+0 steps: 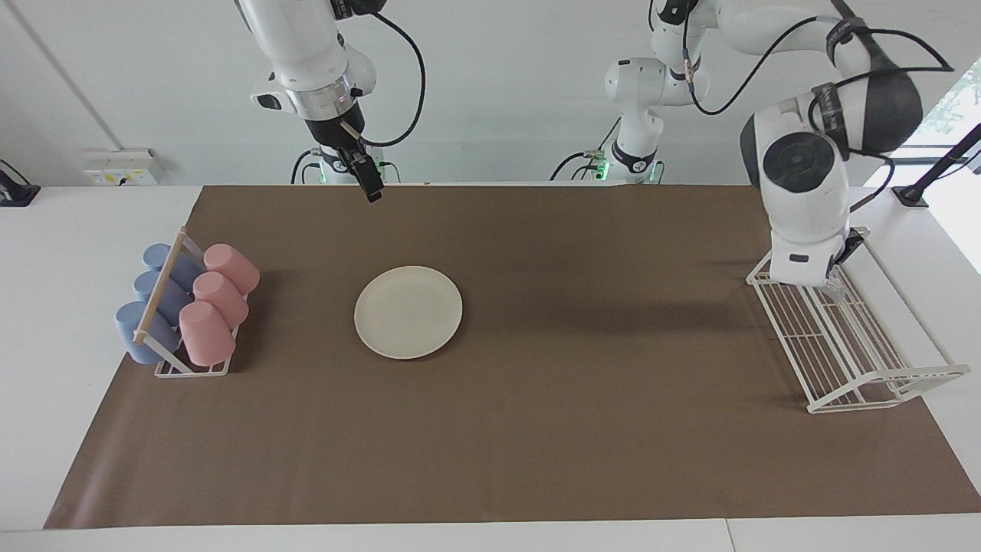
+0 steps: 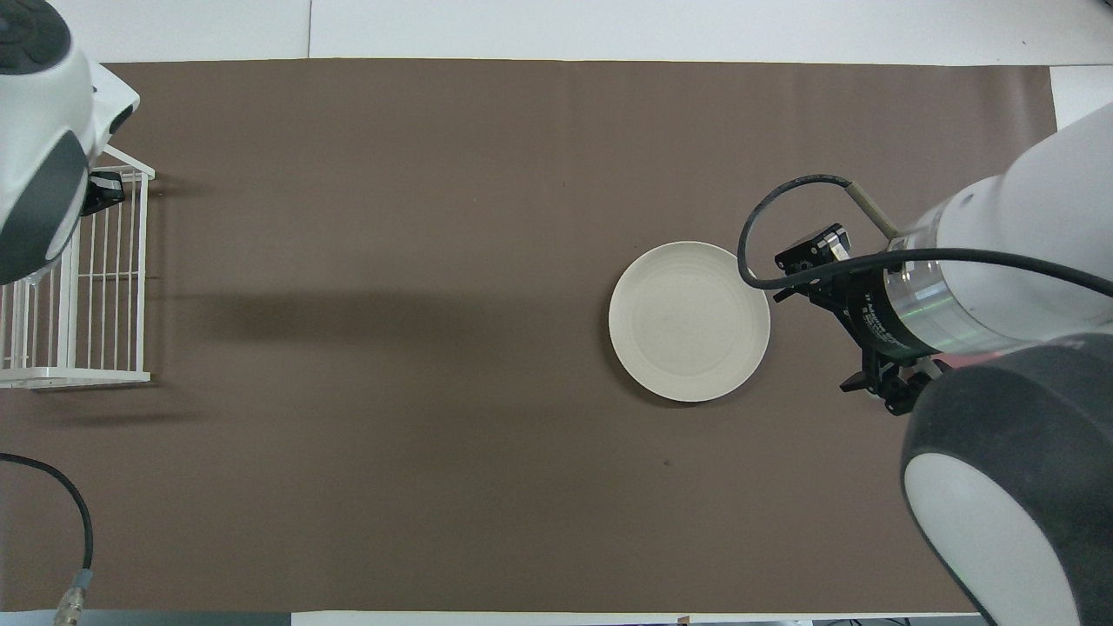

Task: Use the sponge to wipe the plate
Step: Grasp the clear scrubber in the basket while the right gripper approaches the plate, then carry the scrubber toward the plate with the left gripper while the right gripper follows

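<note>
The cream-white plate [image 1: 408,312] [image 2: 689,321] lies flat on the brown mat, toward the right arm's end of the table. My left gripper [image 1: 834,285] reaches down into the white wire rack [image 1: 858,345], about midway along the rack. It is shut, and a small silvery bit of the sponge [image 1: 838,291] shows at its tip. In the overhead view the left arm covers that hand. My right gripper [image 1: 373,188] [image 2: 830,317] hangs open and holds nothing, high over the mat near the plate, and waits.
A small rack [image 1: 188,307] with three pink and three blue cups lying on their sides stands at the right arm's end of the mat. The wire rack [image 2: 87,330] stands at the left arm's end. A cable [image 2: 52,487] loops near that corner.
</note>
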Tool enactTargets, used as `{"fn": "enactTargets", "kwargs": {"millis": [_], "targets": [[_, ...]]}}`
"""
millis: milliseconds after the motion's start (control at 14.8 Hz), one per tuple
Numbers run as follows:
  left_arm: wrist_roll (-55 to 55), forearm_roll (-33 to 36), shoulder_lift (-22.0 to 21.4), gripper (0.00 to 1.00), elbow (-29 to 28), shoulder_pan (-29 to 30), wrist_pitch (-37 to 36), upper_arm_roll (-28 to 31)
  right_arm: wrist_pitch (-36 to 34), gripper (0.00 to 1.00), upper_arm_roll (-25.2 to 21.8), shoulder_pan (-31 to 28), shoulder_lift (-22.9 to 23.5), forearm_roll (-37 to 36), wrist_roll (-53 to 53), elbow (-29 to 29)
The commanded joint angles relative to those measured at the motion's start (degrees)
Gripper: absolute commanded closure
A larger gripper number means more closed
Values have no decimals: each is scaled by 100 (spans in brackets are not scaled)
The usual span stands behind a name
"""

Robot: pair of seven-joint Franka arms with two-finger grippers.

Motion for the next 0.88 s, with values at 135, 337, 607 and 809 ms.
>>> {"fn": "enactTargets", "kwargs": {"millis": [135,337,607,809], "targets": [[128,-3491,-453,100,478,659,-585,84,218,0,58,61,-95,66,582,-163],[198,-5314,-726,100,76,1100,-638,76,7,0,58,412,-210,83,1548,-305],[452,-7299,-1795,100,-2011,1188,-52,111,42,0,58,528,-210,170,1753,-261],[1541,-8716,-2877,100,-4025,1127,748,102,34,0,76,702,-280,180,1814,-322]]}}
